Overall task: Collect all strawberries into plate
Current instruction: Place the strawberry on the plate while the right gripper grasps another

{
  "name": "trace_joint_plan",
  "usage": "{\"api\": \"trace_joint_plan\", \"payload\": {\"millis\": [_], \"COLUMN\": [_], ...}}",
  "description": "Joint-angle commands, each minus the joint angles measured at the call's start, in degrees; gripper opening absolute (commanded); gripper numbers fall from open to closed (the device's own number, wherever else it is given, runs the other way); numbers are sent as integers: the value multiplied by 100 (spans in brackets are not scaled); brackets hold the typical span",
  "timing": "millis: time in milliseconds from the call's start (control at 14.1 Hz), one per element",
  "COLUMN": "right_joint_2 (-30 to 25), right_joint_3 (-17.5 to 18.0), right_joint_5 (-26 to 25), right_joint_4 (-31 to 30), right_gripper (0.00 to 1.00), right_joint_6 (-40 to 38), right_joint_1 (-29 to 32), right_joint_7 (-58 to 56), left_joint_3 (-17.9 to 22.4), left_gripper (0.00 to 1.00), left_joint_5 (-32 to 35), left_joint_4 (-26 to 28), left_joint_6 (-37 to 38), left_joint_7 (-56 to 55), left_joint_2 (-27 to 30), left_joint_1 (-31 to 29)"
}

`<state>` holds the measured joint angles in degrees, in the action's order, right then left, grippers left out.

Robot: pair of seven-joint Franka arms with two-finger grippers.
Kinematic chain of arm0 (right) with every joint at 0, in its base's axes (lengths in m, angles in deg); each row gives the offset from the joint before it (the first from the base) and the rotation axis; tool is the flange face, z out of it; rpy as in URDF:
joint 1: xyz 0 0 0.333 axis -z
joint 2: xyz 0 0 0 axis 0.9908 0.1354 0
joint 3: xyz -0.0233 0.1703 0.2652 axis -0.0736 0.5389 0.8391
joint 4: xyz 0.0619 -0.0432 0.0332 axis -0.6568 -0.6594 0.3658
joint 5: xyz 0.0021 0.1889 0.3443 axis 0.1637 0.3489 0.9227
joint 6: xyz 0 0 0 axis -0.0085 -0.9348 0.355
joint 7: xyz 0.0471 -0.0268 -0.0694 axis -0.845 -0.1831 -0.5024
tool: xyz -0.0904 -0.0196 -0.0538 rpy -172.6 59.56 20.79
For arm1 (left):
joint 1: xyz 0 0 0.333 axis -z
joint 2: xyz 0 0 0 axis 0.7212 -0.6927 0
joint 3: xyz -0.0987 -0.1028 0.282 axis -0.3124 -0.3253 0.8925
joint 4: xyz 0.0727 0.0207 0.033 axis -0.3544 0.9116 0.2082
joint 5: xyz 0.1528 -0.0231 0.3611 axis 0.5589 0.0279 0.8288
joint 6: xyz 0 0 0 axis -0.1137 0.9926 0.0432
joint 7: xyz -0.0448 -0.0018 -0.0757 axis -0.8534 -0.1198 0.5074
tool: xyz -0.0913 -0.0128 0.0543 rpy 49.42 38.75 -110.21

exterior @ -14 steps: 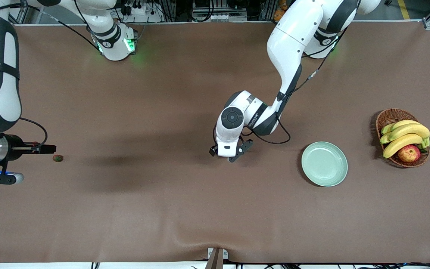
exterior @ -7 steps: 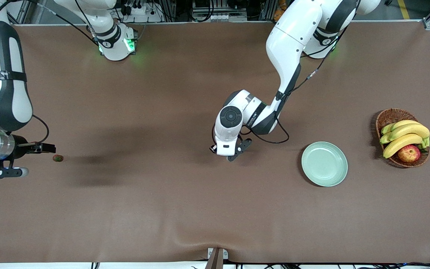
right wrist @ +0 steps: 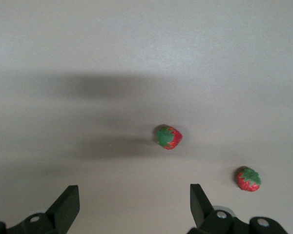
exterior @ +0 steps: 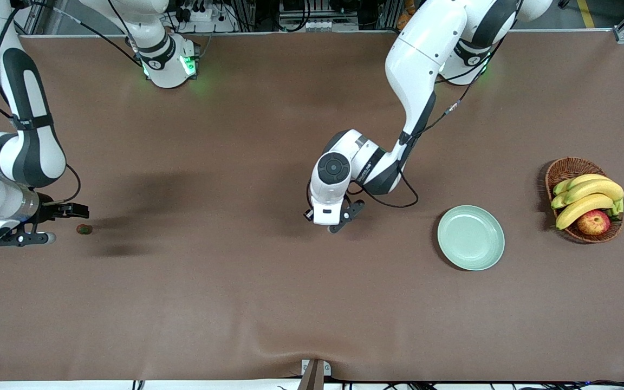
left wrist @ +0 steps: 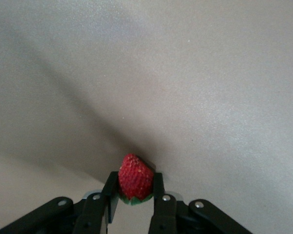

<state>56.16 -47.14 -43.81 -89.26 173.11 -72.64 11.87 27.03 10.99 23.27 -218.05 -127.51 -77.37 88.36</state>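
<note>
My left gripper (exterior: 335, 225) is low over the middle of the table and shut on a strawberry (left wrist: 135, 175); the left wrist view shows its gripper (left wrist: 135, 181) clamping the red berry, green cap toward the palm. The front view hides that berry under the hand. The mint-green plate (exterior: 470, 237) lies toward the left arm's end, with nothing on it. My right gripper (exterior: 77, 212) is open well above the table by a strawberry (exterior: 84, 229). The right wrist view shows its gripper (right wrist: 134, 197) open short of two strawberries, one (right wrist: 168, 137) ahead and another (right wrist: 248, 179) to one side.
A brown wicker basket (exterior: 565, 169) with bananas (exterior: 588, 196) and a red-yellow apple (exterior: 593, 222) stands past the plate at the left arm's end. A brown cloth covers the table, with a wrinkle at its near edge (exterior: 268, 346).
My right arm has swung in over its end of the table and brought its open gripper lower, close by the strawberry. My left gripper has shifted slightly, and has closed on its berry.
</note>
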Motion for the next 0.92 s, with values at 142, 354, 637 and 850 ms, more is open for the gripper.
{"api": "trace_joint_plan", "payload": {"millis": [142, 354, 637, 850], "right_joint_2": [131, 421, 667, 887], "right_joint_3": [-22, -40, -49, -49], "right_joint_5": [80, 80, 80, 80], "right_joint_4": [-71, -79, -71, -44], "right_gripper": [100, 100, 100, 95], "right_joint_6": [416, 803, 1207, 1533], "right_joint_1": [229, 229, 246, 264], "right_joint_7": [-299, -299, -299, -299], "left_joint_3": [160, 423, 627, 636], "left_gripper": [0, 0, 0, 0], "left_joint_5": [169, 177, 212, 239], "left_joint_4": [-118, -110, -66, 206], "left_joint_6": [17, 323, 929, 1405], "left_joint_7": [-184, -175, 341, 1430], "left_joint_2": [141, 467, 792, 1108], "left_joint_1": [34, -37, -457, -905]}}
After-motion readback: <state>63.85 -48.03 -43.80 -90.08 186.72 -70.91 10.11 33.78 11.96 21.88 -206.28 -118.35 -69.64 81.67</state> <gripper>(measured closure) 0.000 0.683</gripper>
